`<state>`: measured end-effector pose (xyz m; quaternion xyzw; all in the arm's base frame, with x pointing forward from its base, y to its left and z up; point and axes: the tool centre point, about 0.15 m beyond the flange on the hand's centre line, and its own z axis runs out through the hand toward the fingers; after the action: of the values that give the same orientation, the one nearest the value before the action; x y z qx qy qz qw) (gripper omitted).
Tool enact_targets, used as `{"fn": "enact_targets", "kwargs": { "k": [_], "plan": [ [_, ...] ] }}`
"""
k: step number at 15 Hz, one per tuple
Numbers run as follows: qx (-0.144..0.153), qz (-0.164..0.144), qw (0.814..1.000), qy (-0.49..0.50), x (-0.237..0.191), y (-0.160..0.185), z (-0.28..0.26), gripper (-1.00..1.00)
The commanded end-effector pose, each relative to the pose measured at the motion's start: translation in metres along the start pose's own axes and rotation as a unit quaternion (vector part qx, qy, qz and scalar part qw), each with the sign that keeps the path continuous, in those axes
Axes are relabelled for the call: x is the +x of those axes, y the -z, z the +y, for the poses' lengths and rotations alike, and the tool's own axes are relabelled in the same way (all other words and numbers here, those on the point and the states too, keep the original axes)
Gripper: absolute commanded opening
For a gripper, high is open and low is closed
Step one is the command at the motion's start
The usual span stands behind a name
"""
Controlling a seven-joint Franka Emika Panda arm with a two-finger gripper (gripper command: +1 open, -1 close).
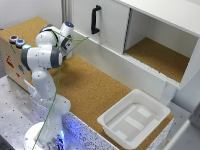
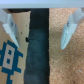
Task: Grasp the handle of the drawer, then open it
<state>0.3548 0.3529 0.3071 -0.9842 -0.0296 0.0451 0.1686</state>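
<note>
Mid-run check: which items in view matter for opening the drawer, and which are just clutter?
Job:
- black handle on the white cabinet front
- gripper, jaws apart in the wrist view

Lying about:
- white plastic bin
- open cabinet compartment
- cardboard box with three buttons

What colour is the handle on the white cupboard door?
The handle is black, clearest in the exterior view.

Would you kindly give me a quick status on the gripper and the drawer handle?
Gripper open, empty, over the cork counter's edge. Black handle untouched, front panel shut. White bin on the counter, clear of the handle.
</note>
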Motion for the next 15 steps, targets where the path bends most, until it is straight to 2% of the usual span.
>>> {"fn": "enact_targets", "kwargs": {
  "k": [1, 9, 15],
  "plan": [
    [0.024, 0.016, 0.999, 0.020, -0.009, -0.013, 0.013, -1.00],
    [0.055, 0.024, 0.998, -0.006, -0.020, -0.019, 0.034, -1.00],
    [0.066, 0.031, 0.997, -0.030, -0.028, -0.023, 0.058, -1.00]
  ]
}}
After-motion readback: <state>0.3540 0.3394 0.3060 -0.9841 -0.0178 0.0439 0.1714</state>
